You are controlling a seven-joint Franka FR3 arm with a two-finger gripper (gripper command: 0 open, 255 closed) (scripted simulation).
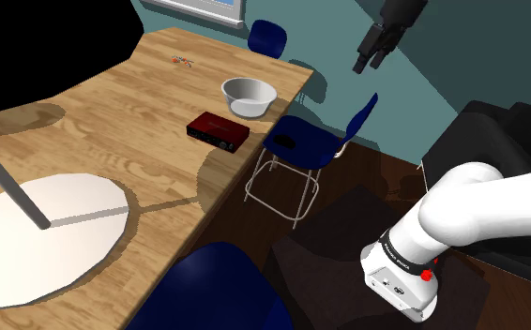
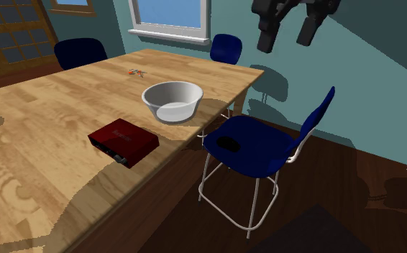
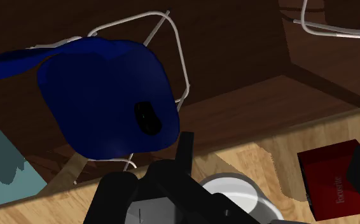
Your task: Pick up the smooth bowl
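On the wooden table (image 2: 58, 100) the white bowl (image 2: 172, 100) sits well below the claw (image 2: 285, 41), which hangs open and empty.

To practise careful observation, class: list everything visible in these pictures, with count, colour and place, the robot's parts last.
table: one, light wood, centre of the scene.
bowl: one, whitish, on the table near its edge.
flat box: one, dark red, on the table beside the bowl, apart.
small item: one, reddish, unidentifiable, on the table beyond the bowl.
near chair: one, dark blue, beside the table by the bowl.
black object: one, on the near chair's seat.
other chairs: at least two more, dark blue, around the table.
disc: one, white, on the table, grey pole rising from it.
arm: one, white, at the shoulder view's lower right.
gripper: one, black, open, in the air above the near chair.
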